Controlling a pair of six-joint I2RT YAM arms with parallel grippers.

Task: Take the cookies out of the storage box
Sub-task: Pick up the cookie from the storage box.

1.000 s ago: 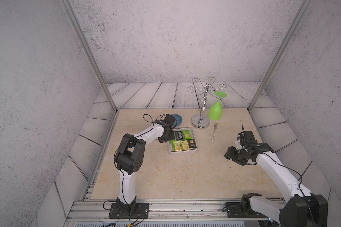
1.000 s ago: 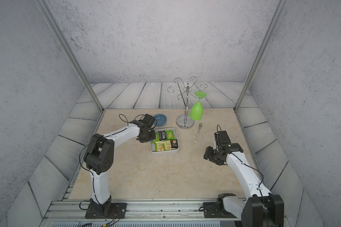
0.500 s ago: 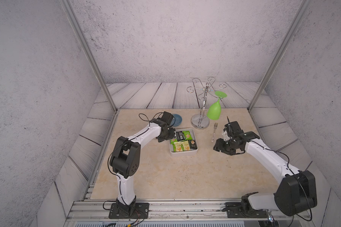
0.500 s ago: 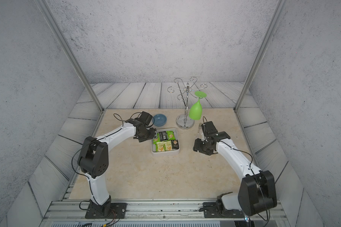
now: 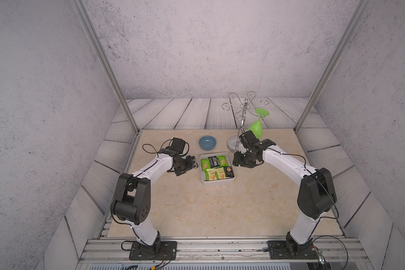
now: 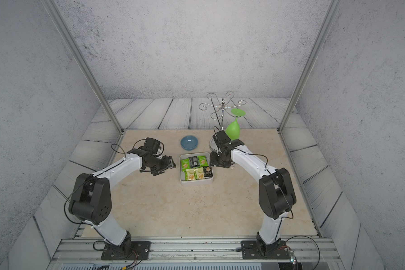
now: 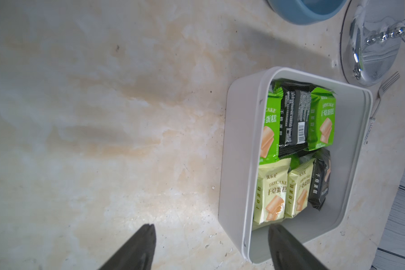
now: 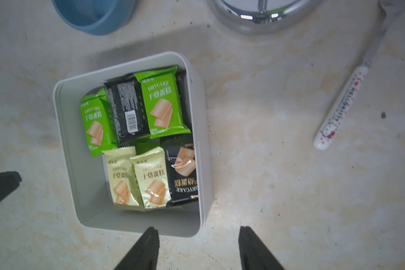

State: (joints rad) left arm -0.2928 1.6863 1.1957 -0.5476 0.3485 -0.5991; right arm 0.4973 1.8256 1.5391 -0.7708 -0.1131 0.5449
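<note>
The white storage box [image 5: 218, 183] sits mid-table, holding several cookies [image 5: 215, 174] in green, black and cream packets. The left wrist view shows the packets [image 7: 322, 121] lying flat inside the box [image 7: 237, 145]. My left gripper [image 5: 190, 165] hovers at the box's left side, open and empty [image 7: 212, 226], its fingers clear of the box's wall. My right gripper [image 5: 238, 161] hangs at the box's right side, open and empty [image 8: 199, 228], by a corner of the box [image 8: 66, 131]. The cookies [image 8: 160, 105] lie untouched.
A small blue bowl [image 5: 207, 142] stands just behind the box. A chrome glass rack [image 5: 242, 124] with a hanging green glass [image 5: 256, 127] is behind my right gripper. A fork with a white printed handle [image 8: 337, 112] lies right of the box.
My right arm has swung in from the right to the box's right side. My left gripper has drawn back from beside the bowl to the box's left side and now stands open.
</note>
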